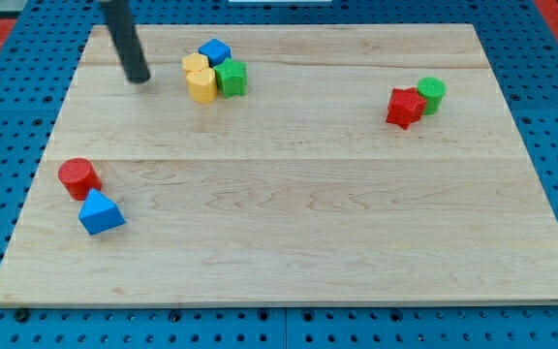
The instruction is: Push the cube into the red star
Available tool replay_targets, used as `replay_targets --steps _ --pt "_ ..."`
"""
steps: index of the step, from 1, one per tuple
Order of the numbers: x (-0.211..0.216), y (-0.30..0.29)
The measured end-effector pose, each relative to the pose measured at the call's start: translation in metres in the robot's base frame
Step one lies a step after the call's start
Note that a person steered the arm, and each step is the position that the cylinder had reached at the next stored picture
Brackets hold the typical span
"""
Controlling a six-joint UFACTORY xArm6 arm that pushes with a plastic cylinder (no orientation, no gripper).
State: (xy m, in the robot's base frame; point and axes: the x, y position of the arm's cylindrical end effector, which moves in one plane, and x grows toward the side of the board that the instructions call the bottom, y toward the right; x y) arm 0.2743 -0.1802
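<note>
tip: the rod's lower end, the tip (139, 78), rests on the worktop (289, 223) near the view's top left, just left of a cluster of blocks and touching none of them.
end effector: a plain rod with nothing to spread, press together or pinch; it can only shove.
cube: the blue cube (215, 50) sits at the top of that cluster, with the yellow block (200, 79) touching it on the lower left and the green block (231, 78) on the lower right.
target: the red star (405, 107) lies well apart toward the view's right, with a green cylinder (432, 93) touching its upper right side.
how to do it well: the tip should likely come round to the cube's left face and push rightward and slightly down the view, kept centred so the cube does not spin off; the neighbours may drag along.
bystanders: a red cylinder (78, 176) and a blue wedge-like block (100, 212) sit at the lower left, out of the path.
hard to make out: the yellow block's exact shape, and the rod's upper part, cut off by the top edge.
</note>
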Motion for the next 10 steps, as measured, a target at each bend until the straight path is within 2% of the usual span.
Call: replay_targets --steps 1,2,3,4,5,6,7,8,9,10 --pt "-0.045 0.048" --pt "-0.011 0.094" --pt "0.041 0.130" --pt "0.056 0.176" --pt "0.045 0.205" --pt "0.021 0.148" --pt "-0.003 0.213" --pt "0.025 0.296" --pt "0.029 0.274" --pt "0.037 0.155"
